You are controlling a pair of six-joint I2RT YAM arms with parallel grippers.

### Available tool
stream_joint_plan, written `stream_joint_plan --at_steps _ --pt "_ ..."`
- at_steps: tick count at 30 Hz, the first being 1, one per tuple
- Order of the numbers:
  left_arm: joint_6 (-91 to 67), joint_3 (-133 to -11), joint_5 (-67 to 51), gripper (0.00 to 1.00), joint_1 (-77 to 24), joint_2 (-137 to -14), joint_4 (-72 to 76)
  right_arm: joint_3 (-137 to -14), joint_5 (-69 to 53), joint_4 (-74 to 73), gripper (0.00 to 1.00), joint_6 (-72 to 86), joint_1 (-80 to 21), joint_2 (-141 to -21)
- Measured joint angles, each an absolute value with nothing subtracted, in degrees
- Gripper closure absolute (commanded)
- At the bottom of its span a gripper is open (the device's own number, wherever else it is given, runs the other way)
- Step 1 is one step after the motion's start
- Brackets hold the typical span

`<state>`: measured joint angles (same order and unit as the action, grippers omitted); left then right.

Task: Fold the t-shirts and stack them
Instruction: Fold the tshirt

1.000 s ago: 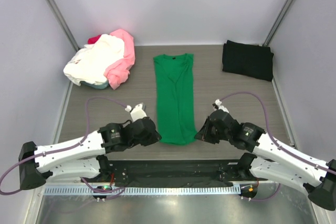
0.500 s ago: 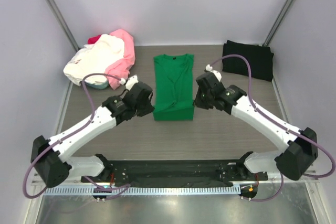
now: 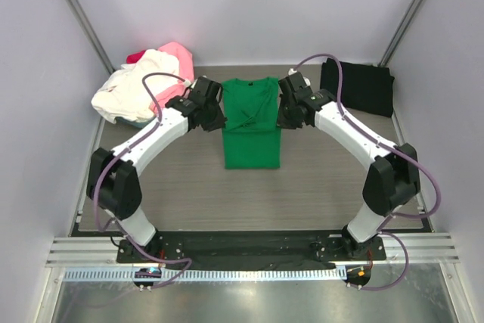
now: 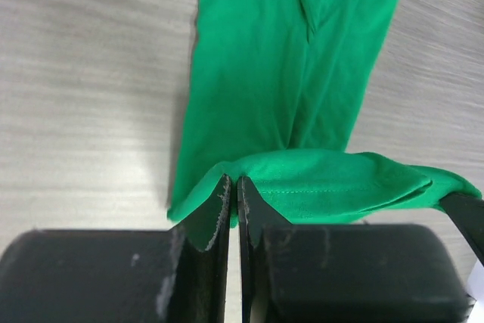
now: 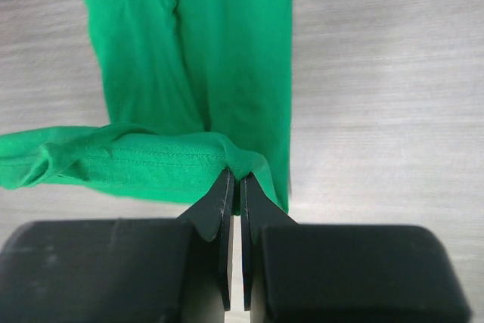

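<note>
Grey wood-grain tabletop (image 3: 325, 187) spreads between pale walls (image 3: 249, 13). At its middle lies the green t-shirt (image 3: 252, 141), a narrow band folded lengthwise, its long axis running from the arm bases toward the far wall. The left gripper (image 3: 219, 119) pinches one hem corner at the shirt's left edge and the right gripper (image 3: 282, 117) pinches the other at the right edge. In both wrist views the jaws are closed on a thin roll of stitched green knit. The held hem arches over the lower layer, and the collar lies just beyond both grippers, away from the bases (each arm about equally near). The cloth looks limp, matte and lightly creased. A folded black t-shirt (image 3: 356, 87) rests far right, and a loose heap of pink, cream and red shirts (image 3: 147, 88) lies far left.
</note>
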<state>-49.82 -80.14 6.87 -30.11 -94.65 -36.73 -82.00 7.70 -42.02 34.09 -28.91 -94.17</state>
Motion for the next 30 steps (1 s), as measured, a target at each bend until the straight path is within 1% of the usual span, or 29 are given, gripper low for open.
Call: stream_joint_plan --at_steps 12,22,24,25,26,27,28,29,30 --pt "-44.7 -92.1 -0.8 0.9 -25.6 -112.3 -37.0 -88.6 4.3 -41.5 0.99 31.1 -24.2 -107.9" --pt "-44.1 -97.2 -2.9 0.87 -24.1 -119.4 -38.7 -94.0 1.7 -41.2 0.99 29.8 -22.2 -116.3" --pt "-43.9 -99.2 -3.3 0.85 -23.7 -121.0 -39.6 -95.4 1.0 -41.2 0.99 29.7 -22.0 -117.7" --pt "-43.9 -100.4 -3.6 0.83 -23.4 -121.9 -40.0 -96.4 0.5 -41.3 0.99 29.6 -21.8 -118.5" --pt "-43.7 -101.4 -3.9 0.81 -23.2 -122.8 -40.4 -97.8 -0.1 -41.5 0.92 29.5 -21.6 -119.6" --pt "-43.4 -102.6 -4.2 0.8 -22.9 -123.7 -41.1 -99.0 -0.4 -41.6 0.8 29.4 -21.4 -120.5" --pt "-43.3 -103.9 -4.4 0.77 -22.5 -124.6 -42.1 -101.4 -1.0 -42.8 0.5 29.2 -21.1 -122.0" --pt "-43.1 -105.7 -4.6 0.75 -22.2 -125.6 -43.3 -104.1 -1.6 -43.5 0.41 29.2 -20.8 -123.5" --pt "-43.0 -108.5 -4.8 0.73 -21.8 -127.1 -45.5 -107.5 -2.1 -44.5 0.37 28.7 -20.5 -125.4"
